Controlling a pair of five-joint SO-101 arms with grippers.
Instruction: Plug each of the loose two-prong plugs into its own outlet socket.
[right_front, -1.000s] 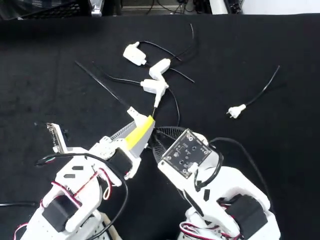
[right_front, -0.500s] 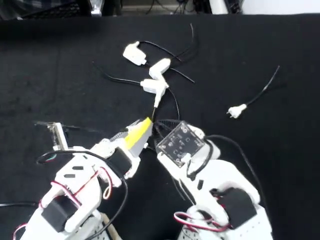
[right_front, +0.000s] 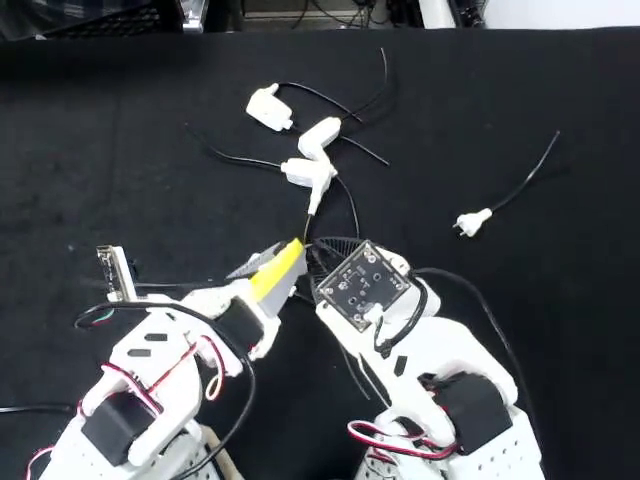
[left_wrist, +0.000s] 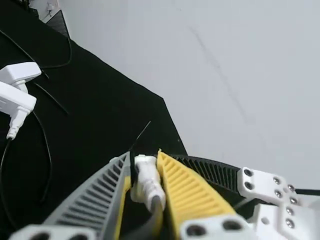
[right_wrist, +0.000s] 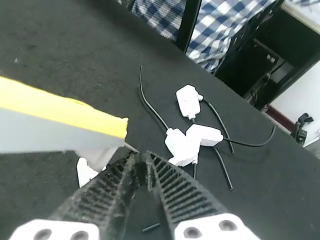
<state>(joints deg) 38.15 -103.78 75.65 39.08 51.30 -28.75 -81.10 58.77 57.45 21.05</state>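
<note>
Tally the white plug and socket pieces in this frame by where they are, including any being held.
Clustered pieces, far middle: 3
Lone plug, lying apart: 1
Held plug, in the left gripper: 1
Total: 5

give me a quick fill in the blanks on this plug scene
The plug in the left claw is ____. One finger of that claw is grey, the other ____. The white sockets clustered on the table number ____. The plug lying alone has a ____ cord.
Missing: white, yellow, three, black.
</note>
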